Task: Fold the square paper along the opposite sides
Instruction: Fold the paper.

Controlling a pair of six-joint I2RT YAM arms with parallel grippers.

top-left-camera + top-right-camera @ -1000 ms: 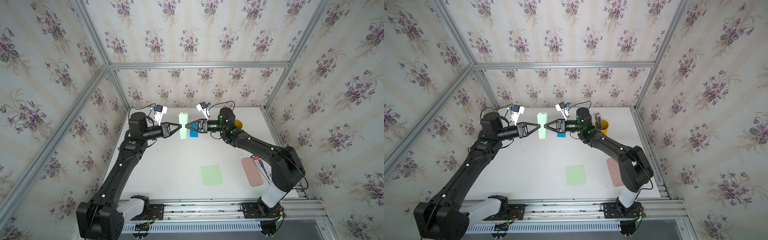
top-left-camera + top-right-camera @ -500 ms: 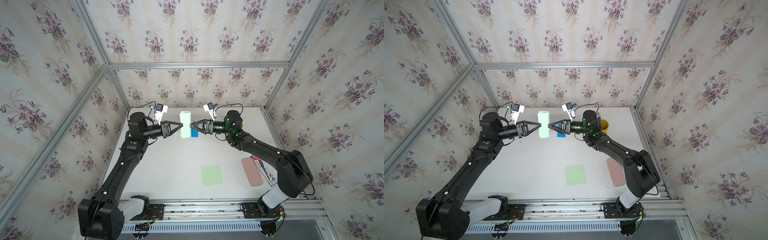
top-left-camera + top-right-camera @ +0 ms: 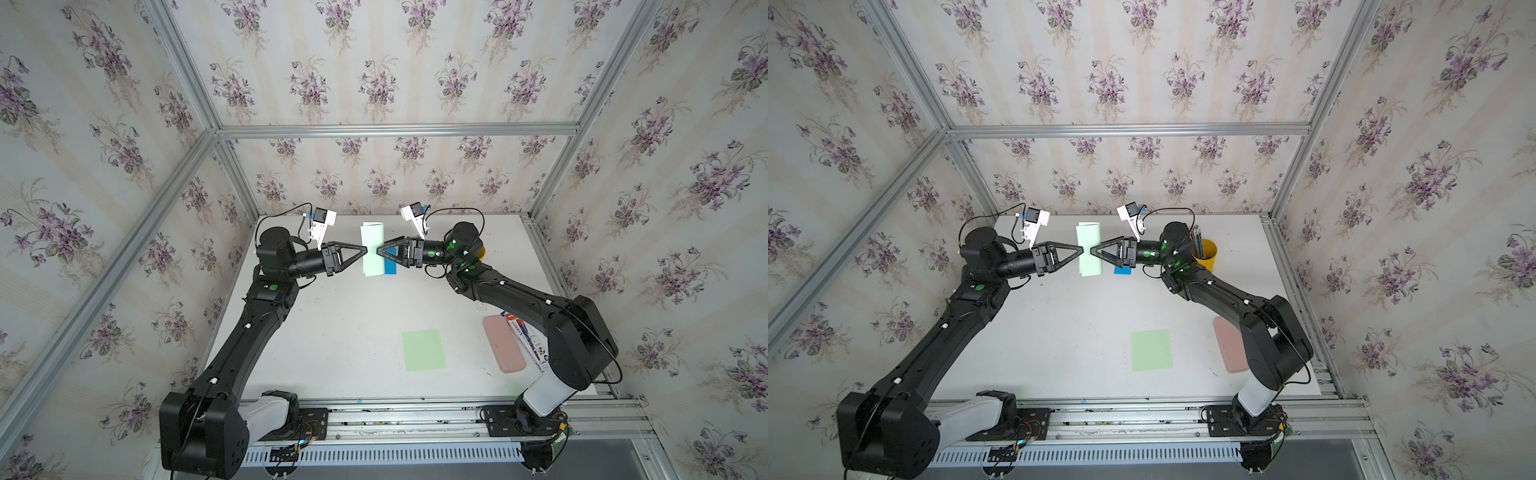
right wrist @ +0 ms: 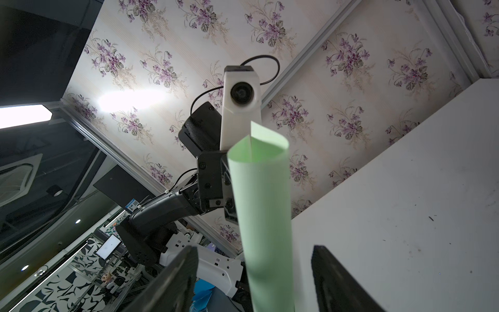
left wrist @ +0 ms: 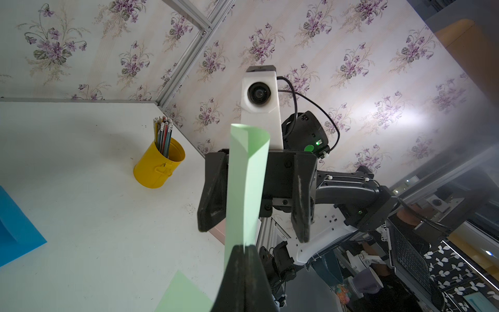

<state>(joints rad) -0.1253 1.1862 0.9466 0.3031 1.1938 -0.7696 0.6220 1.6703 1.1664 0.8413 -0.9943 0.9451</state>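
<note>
The left claw (image 3: pixel 365 249) is clamped flat on the green square paper (image 3: pixel 372 236), holding it in the air above the far part of the worktop (image 3: pixel 332 324), clear of the surface. The left wrist view shows both layers of the sheet running into the closed jaws, and the upper end curls over into a soft, uncreased loop. In my judgement, the two opposite sides have been brought together and pinched so that they stay aligned. The right claw (image 3: pixel 378 250) faces it tip to tip with its jaws standing wide. In the right wrist view one jaw is on each side of the paper and neither touches it, so this claw holds nothing. That position suggests it is ready to close on the doubled sheet and flatten the bend into a crease, which has not yet been done. The main risk is the edges slipping out of register, since only one narrow grip holds them. A second green sheet (image 3: pixel 423 350), a blue sheet (image 3: pixel 390 268) and a pink case (image 3: pixel 503 347) lie on the worktop and play no part.
</note>
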